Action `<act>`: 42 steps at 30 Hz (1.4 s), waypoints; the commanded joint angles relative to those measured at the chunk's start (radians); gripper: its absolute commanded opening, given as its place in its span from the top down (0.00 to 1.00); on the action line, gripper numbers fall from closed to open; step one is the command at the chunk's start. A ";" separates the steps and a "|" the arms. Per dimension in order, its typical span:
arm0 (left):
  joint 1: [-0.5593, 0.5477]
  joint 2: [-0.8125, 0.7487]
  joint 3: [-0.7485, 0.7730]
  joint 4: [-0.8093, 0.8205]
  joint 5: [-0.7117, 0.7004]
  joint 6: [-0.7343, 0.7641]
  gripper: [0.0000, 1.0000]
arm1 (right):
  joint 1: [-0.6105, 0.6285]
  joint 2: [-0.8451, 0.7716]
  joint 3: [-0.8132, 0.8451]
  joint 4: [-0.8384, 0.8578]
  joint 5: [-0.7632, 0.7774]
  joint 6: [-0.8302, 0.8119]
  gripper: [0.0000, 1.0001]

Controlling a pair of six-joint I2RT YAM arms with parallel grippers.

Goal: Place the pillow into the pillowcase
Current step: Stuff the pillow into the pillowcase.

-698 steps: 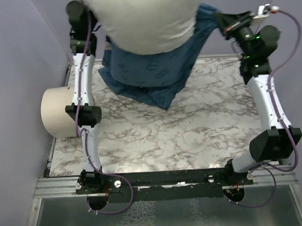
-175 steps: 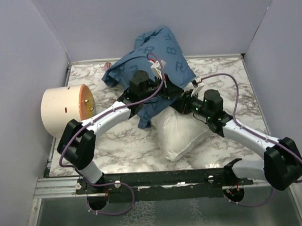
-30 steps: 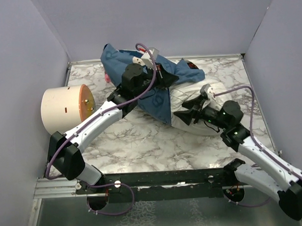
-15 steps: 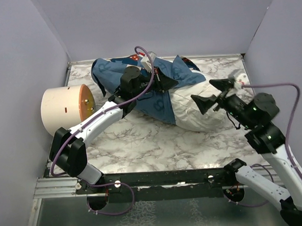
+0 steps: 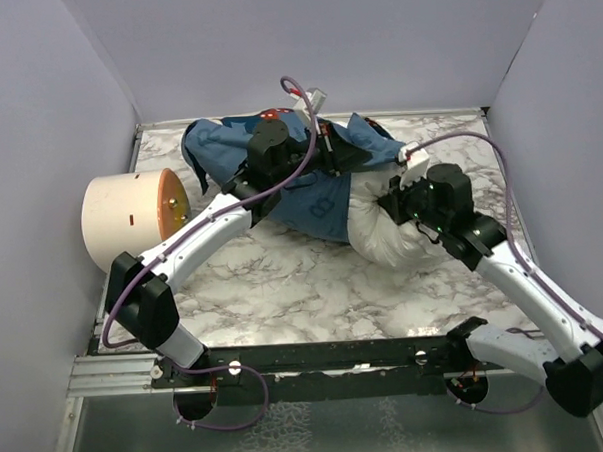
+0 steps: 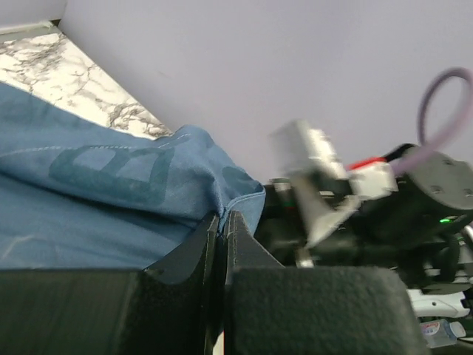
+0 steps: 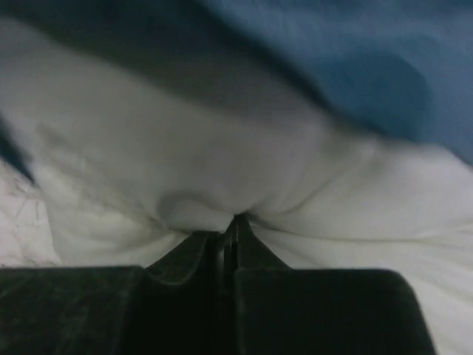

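Soft even light; top view sharp, left wrist view mostly sharp, right one blurred and dim

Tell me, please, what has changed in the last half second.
The right gripper, open and raised off to the right half a second ago, has swung in leftwards and closed on the exposed white end of the pillow, bunching its fabric. The left gripper stays shut on the hem of the pillowcase, which still covers part of the pillow. The beige cylinder has not moved.
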 commanded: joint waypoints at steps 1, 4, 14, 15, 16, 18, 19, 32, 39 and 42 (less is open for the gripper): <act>-0.123 -0.029 0.205 0.170 0.036 -0.038 1.00 | -0.004 0.172 0.014 0.274 -0.110 0.131 0.99; -0.157 -0.023 0.288 0.176 0.011 -0.042 1.00 | -0.003 0.155 -0.040 0.744 -0.233 0.269 0.99; -0.151 0.113 0.413 0.355 0.000 -0.212 1.00 | 0.048 0.218 -0.056 1.484 -0.235 0.526 0.99; -0.143 0.138 0.418 0.393 0.013 -0.262 1.00 | 0.072 0.229 -0.076 1.508 -0.221 0.519 0.99; -0.137 0.173 0.422 0.441 0.027 -0.317 1.00 | 0.093 0.241 -0.098 1.524 -0.203 0.512 0.99; -0.131 0.231 0.444 0.528 0.049 -0.423 1.00 | 0.118 0.270 -0.158 1.570 -0.161 0.512 0.99; -0.131 0.254 0.462 0.563 0.057 -0.468 1.00 | 0.118 0.284 -0.197 1.600 -0.134 0.524 0.99; -0.082 0.191 0.191 0.621 0.054 -0.532 1.00 | 0.116 -0.101 -0.224 1.379 -0.063 0.267 0.99; -0.191 0.290 0.326 0.565 0.113 -0.530 1.00 | 0.116 -0.045 -0.221 1.176 0.148 0.242 0.99; -0.250 0.260 0.437 0.425 0.131 -0.415 1.00 | 0.117 0.015 -0.258 1.186 0.017 0.278 0.99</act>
